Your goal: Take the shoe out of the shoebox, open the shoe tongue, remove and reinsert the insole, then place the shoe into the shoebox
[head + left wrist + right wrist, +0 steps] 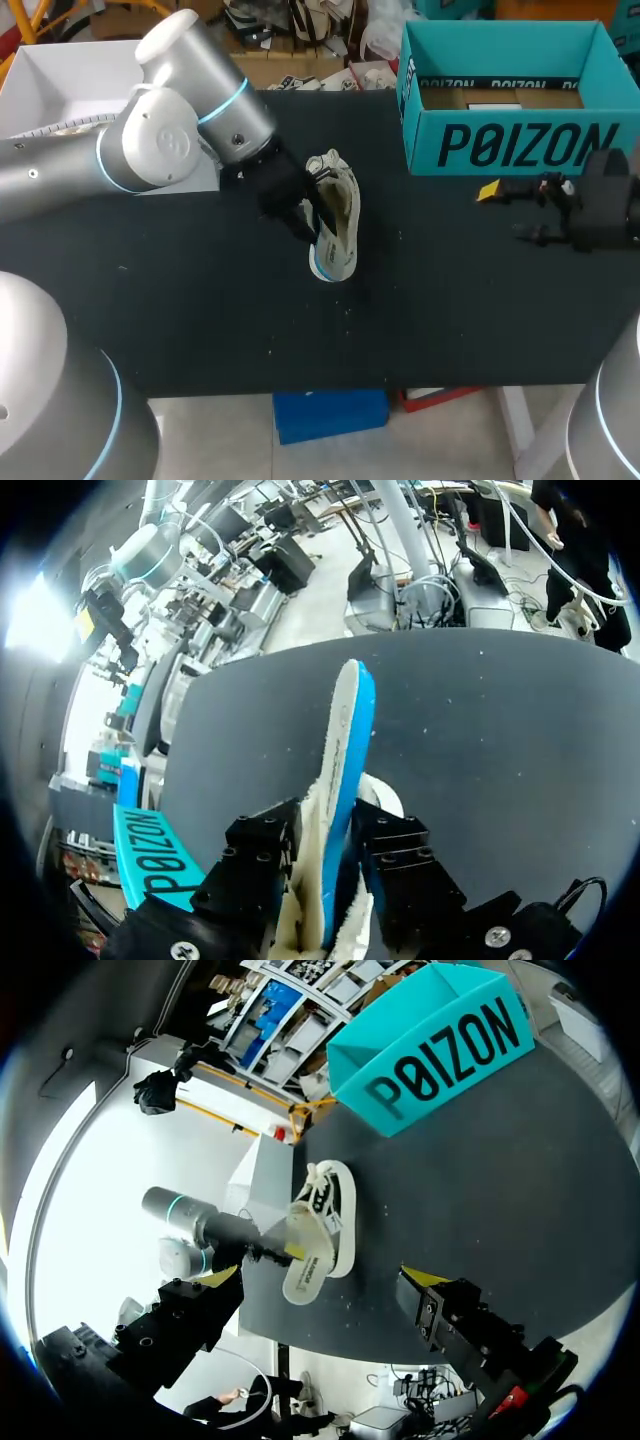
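Left claw clamped on the insole at the shoe mid-table, right claw idle by the box

The pale shoe [335, 225] sits out near the middle of the black table [200, 300], upright with its heel toward the near edge. The left claw [305, 215] has both fingers pressed against the insole, one on each side. I cannot tell whether the shoe rests on the table or hangs just above it. The teal shoebox [510, 145] stands open at the far right corner. Just in front of it, near the right edge, the right claw [505, 212] hangs with its fingers spread wide and nothing between them.
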Robot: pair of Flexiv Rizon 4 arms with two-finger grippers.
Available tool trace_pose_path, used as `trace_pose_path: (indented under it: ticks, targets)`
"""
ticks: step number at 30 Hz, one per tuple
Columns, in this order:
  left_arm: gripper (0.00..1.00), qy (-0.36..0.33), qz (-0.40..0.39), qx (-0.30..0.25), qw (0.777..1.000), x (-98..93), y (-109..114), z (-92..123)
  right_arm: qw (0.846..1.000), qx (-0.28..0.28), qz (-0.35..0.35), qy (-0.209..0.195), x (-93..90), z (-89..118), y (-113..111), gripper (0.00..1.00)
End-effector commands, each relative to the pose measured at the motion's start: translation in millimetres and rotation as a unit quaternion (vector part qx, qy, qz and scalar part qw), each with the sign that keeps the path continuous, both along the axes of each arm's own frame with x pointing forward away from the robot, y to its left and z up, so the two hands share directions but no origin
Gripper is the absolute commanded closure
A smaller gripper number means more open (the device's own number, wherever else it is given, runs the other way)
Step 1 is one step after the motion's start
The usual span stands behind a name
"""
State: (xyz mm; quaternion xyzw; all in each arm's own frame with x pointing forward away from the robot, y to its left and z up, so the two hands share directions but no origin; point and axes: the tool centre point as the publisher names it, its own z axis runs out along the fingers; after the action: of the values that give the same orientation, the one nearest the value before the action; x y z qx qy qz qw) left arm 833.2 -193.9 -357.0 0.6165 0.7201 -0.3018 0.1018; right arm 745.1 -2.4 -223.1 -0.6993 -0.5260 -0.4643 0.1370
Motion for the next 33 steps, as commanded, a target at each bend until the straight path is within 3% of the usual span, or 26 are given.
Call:
trace_pose_path:
  ticks: [1,8,20,33]
  targets:
    - [1.0,0.001,-0.002,-0.007,1.0,-4.3,1,-3,1.0,0.0,0.0,0.001,0.2,0,0,0.0]
    - [1.0,-0.004,0.015,-0.046,0.999,-6.0,-2,1,1.0,0.0,0.0,0.001,0.2,0,0,0.0]
    - [1.0,-0.022,0.033,-0.051,0.998,4.2,-12,-2,1.0,0.0,0.0,0.001,0.2,0,0,0.0]
    - [1.0,-0.032,0.057,-0.043,0.997,19.5,-8,-7,1.0,0.0,0.0,0.001,0.2,0,0,0.0]
